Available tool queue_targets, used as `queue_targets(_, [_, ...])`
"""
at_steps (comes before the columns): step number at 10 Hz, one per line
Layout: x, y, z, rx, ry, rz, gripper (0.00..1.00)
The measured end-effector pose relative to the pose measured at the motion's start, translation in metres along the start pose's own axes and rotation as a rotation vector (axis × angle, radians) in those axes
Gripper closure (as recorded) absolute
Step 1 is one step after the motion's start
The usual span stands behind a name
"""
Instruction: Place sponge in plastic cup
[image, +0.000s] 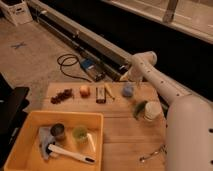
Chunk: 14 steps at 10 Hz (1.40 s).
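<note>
Gripper (126, 76) is seen at upper centre-right, over the counter's (122, 135) far edge; its grip state cannot be told. Sponge (128, 90) is seen lying on the counter just below it. Plastic cup (80, 134) is seen upright inside the yellow tray (65, 114), lower left.

I work in what looks like a robot test lab or a workshop. The floor (35, 65) is bare grey concrete, and a blue tape cross (19, 46) is stuck on it. A black cable (67, 62) lies coiled there, beside a small blue device (89, 65). A long metal rail (75, 35) runs along the dark wall, and a white box (17, 11) stands in the far corner. My gripper (127, 77) hangs over the far edge of a plain wooden table (120, 127).
</note>
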Motion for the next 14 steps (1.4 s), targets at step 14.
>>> queue_targets(14, [0.002, 0.003, 0.019, 0.050, -0.007, 0.021, 0.20])
